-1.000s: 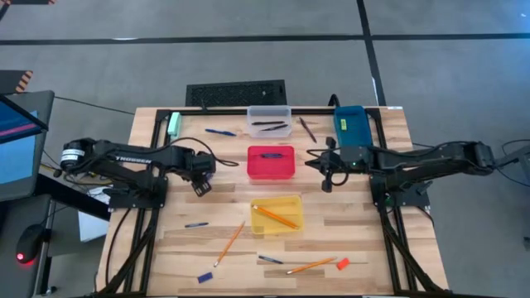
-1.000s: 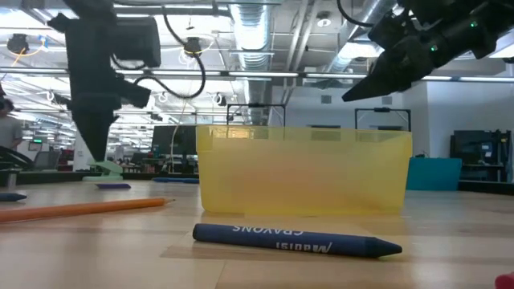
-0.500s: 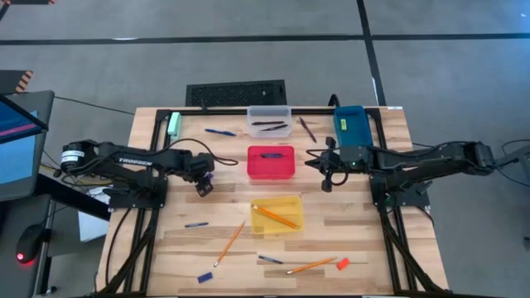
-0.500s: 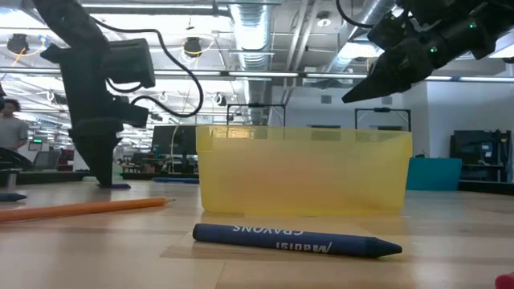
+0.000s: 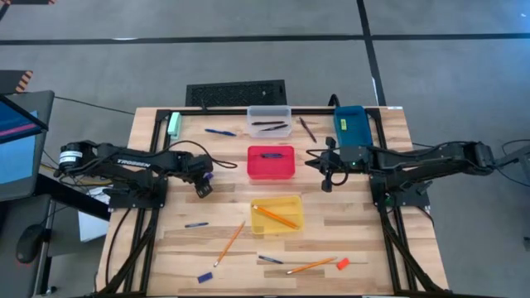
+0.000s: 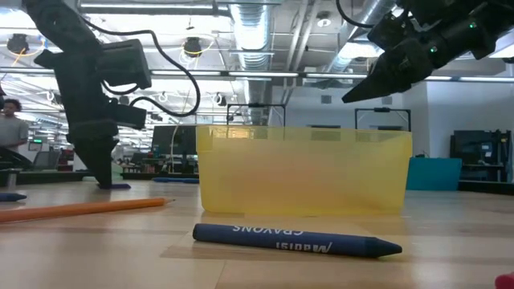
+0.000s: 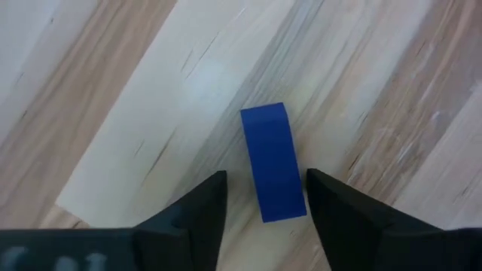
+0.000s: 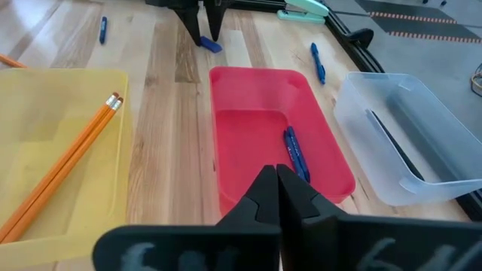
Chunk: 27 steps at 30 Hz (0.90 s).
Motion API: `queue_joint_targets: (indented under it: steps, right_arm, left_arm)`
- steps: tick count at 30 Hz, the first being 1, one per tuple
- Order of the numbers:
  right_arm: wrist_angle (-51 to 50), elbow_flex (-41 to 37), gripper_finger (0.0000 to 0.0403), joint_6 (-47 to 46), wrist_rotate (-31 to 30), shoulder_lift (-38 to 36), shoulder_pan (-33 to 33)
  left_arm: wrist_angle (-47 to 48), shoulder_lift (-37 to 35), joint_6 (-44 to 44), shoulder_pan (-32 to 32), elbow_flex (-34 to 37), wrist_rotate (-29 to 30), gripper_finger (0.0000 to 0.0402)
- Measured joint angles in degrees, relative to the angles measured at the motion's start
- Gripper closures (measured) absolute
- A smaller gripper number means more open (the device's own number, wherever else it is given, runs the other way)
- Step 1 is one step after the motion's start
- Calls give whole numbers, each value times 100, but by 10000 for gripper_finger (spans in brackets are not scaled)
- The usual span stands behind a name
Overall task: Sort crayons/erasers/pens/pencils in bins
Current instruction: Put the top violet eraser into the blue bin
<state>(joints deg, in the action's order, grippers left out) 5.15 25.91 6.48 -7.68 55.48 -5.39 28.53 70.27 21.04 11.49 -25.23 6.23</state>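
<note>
A small flat blue block (image 7: 273, 162) lies on the bare wood left of the red bin (image 5: 271, 162). My left gripper (image 7: 263, 197) points steeply down over it, open. One finger stands on each long side of the block's near end, and I see no touch. In the low view that gripper (image 6: 102, 178) reaches down to the table top. My right gripper (image 5: 325, 178) hangs shut and empty above the table, between the red bin and the blue bin (image 5: 350, 124). The yellow bin (image 5: 277, 213) holds orange pencils (image 8: 68, 162). The clear bin (image 5: 269, 122) holds dark pens.
Loose on the near part of the table are a blue crayon (image 5: 196, 224), two pencils (image 5: 229, 243) (image 5: 312, 266), a pen (image 5: 269, 260), another blue block (image 5: 204, 276) and an orange-red eraser (image 5: 342, 263). A blue pen (image 5: 219, 132), a dark pen (image 5: 307, 128) and a green stapler (image 5: 174, 124) lie at the far side.
My left gripper has come down to the table top and tipped more steeply downward, ending with its fingers astride the small blue block. The block has stayed where it lay.
</note>
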Motion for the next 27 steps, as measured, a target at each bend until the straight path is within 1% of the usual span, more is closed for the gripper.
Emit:
queue_joint_targets:
  steps: [8,13,19,24,27]
  right_arm:
    - [0,2,397,0,1,0,0]
    - [-9,2,400,-9,2,0,0]
    - [-134,4,396,-90,2,0,0]
    - [-144,4,400,-143,2,0,0]
    - [-57,4,400,-368,4,0,-64]
  left_arm:
    - [19,9,-237,4,-23,-139,307]
    - [237,30,-534,4,-261,-187,341]
    - [274,26,-762,4,-466,-157,345]
    - [95,23,-950,2,-603,-132,346]
    - [9,21,-1100,2,-783,68,346]
